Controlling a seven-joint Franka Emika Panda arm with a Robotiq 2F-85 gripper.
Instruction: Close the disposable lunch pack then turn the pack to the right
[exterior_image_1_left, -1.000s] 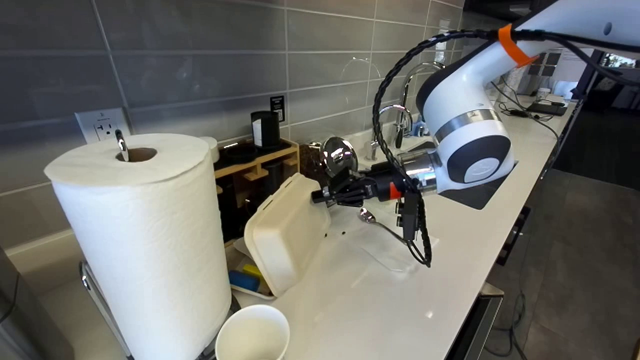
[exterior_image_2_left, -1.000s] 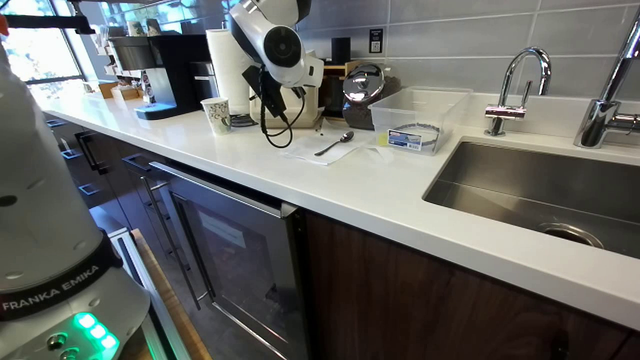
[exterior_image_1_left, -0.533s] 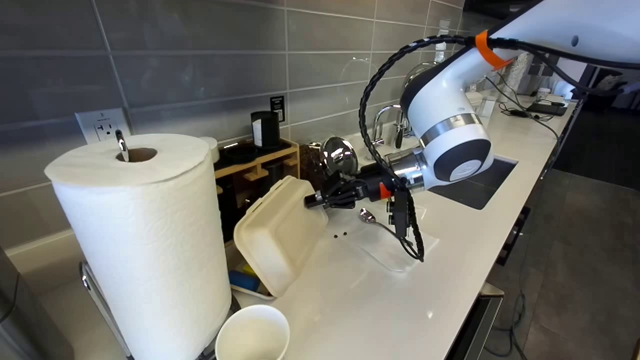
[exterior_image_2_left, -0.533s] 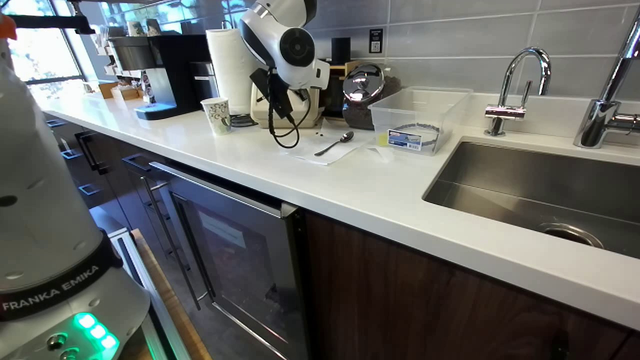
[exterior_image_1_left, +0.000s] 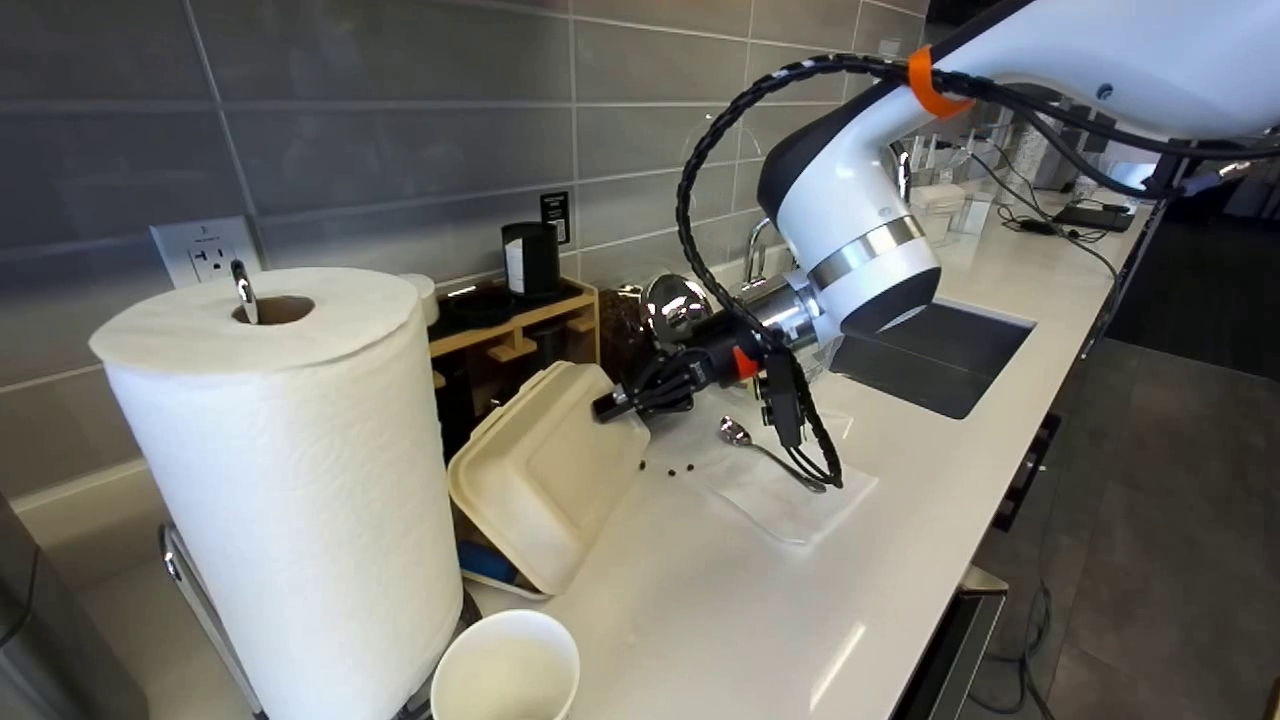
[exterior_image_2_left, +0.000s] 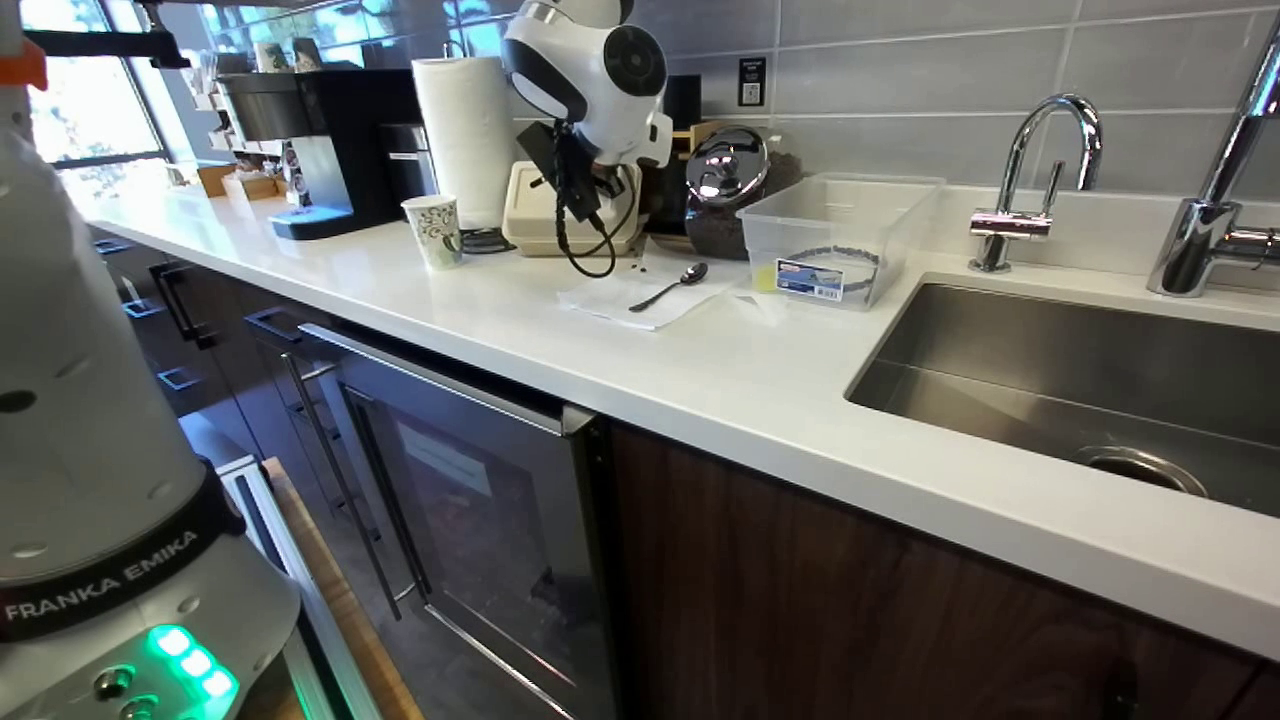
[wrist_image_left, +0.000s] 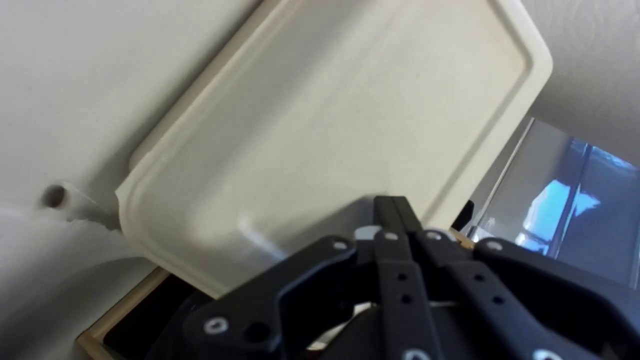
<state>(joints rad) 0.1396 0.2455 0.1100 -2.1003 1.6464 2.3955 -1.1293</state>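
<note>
Now lower than before, the lunch pack's lid (exterior_image_1_left: 550, 472), jaws together against it.

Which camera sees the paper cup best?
An exterior view does best, showing the whole paper cup, curly pattern too. In an exterior view its open top shows, but the picture cuts off its bottom. The wrist view doesn't show it.

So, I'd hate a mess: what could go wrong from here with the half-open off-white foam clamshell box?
The shut black gripper isn't clasping the slanted off-white foam lid, so might slip off, letting it swing open. The blocky blue item under the lid might get pinched, preventing closure.
</note>
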